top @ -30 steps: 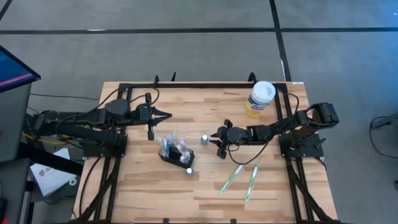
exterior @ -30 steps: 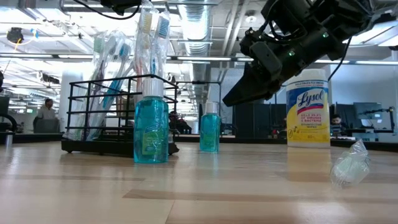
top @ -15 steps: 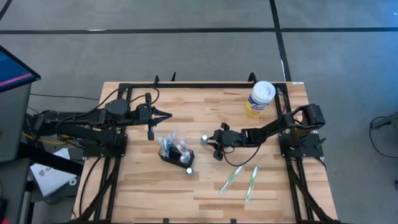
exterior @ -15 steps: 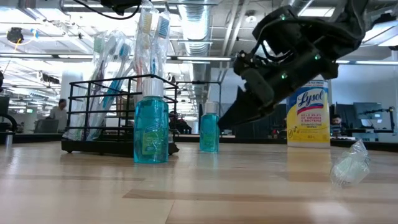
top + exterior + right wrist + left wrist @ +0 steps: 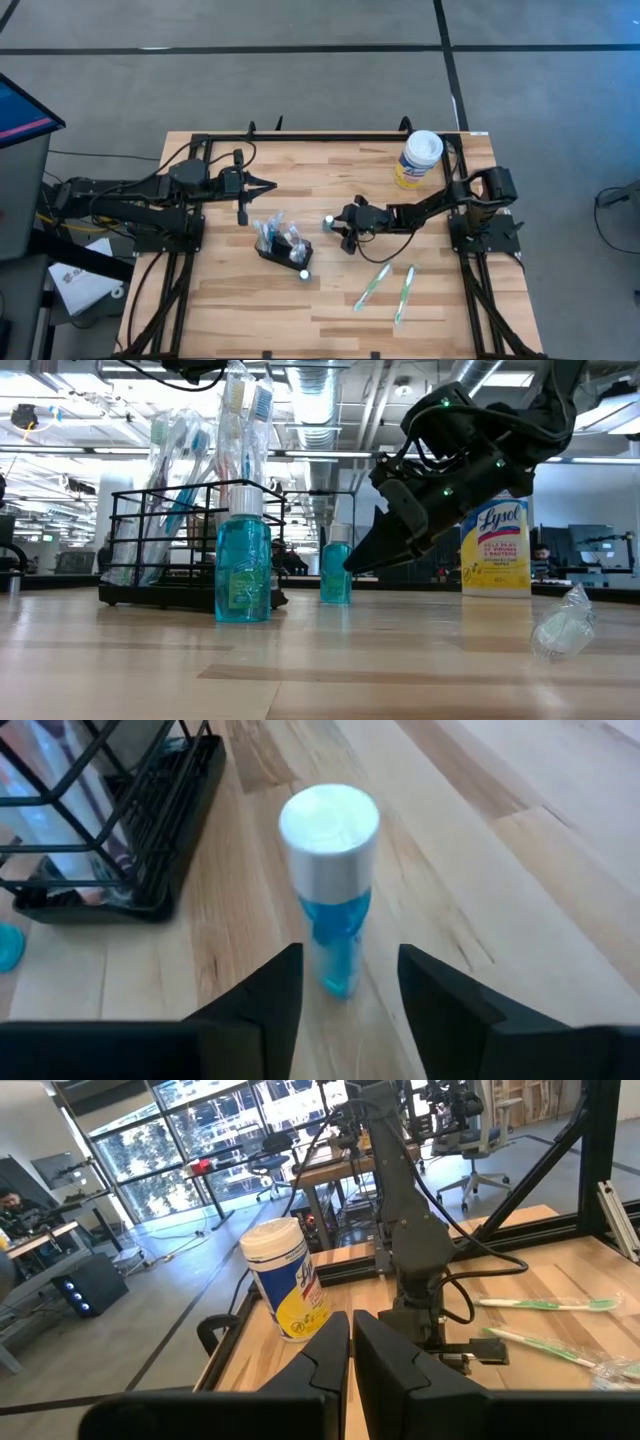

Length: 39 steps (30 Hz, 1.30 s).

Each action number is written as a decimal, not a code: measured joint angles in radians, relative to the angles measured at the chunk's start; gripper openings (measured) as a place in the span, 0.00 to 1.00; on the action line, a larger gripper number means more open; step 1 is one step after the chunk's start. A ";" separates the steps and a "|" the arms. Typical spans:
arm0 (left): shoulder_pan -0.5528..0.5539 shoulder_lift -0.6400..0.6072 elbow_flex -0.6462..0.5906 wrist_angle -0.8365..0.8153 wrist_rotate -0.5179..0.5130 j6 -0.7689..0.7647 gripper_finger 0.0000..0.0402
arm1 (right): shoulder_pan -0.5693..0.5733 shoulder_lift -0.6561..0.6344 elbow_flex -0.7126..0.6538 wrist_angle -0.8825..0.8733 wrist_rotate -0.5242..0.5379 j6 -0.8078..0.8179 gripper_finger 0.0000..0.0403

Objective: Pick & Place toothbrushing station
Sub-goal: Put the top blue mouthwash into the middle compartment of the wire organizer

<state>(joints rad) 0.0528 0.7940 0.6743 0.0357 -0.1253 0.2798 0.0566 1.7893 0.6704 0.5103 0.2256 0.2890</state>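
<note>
The toothbrushing station [image 5: 281, 245] is a small black wire holder standing on the table with wrapped toothbrushes upright in it; it also shows in the low view [image 5: 180, 550]. A small blue bottle with a white cap [image 5: 327, 222] stands upright just right of it. My right gripper [image 5: 337, 229] is open and low over the table. Its two fingers stand on either side of this bottle [image 5: 330, 890] without touching it. My left gripper [image 5: 270, 184] is shut and empty, hovering beyond the holder's far side.
A second blue bottle [image 5: 304, 272] stands by the holder's near end, large in the low view [image 5: 243, 565]. Two wrapped toothbrushes [image 5: 372, 287] [image 5: 404, 293] lie near the front right. A yellow canister with a white lid [image 5: 420, 158] stands at the far right.
My right gripper has moved toward the table's left edge and down, closing in on the small blue bottle by the holder. Its fingers stay open. The bottle and holder have not moved.
</note>
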 joint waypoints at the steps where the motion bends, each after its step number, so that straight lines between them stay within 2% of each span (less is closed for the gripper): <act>1: 0.000 0.000 0.000 0.000 0.000 0.000 0.03 | 0.000 0.000 0.000 -0.001 0.000 0.000 0.40; 7: 0.000 0.000 0.000 0.001 0.000 0.000 0.03 | 0.001 0.000 0.000 0.011 0.000 0.000 0.47; 12: 0.000 0.000 0.000 0.002 0.000 0.000 0.03 | 0.001 0.024 0.002 0.041 0.000 0.000 0.49; 22: 0.000 0.000 0.000 0.002 0.000 0.000 0.03 | -0.008 0.218 0.158 0.062 -0.020 -0.110 0.45; 26: 0.000 0.000 0.000 0.001 0.000 0.000 0.03 | -0.007 0.260 0.200 0.030 -0.016 -0.133 0.37; 32: 0.000 0.000 0.000 0.001 0.000 0.000 0.03 | -0.008 0.234 0.198 -0.025 -0.018 -0.138 0.13; 39: 0.000 0.000 0.000 -0.001 0.000 0.000 0.03 | -0.005 0.218 0.198 -0.049 -0.017 -0.155 0.13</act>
<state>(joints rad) 0.0528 0.7937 0.6743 0.0349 -0.1253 0.2798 0.0513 2.0071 0.8684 0.4611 0.2089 0.1340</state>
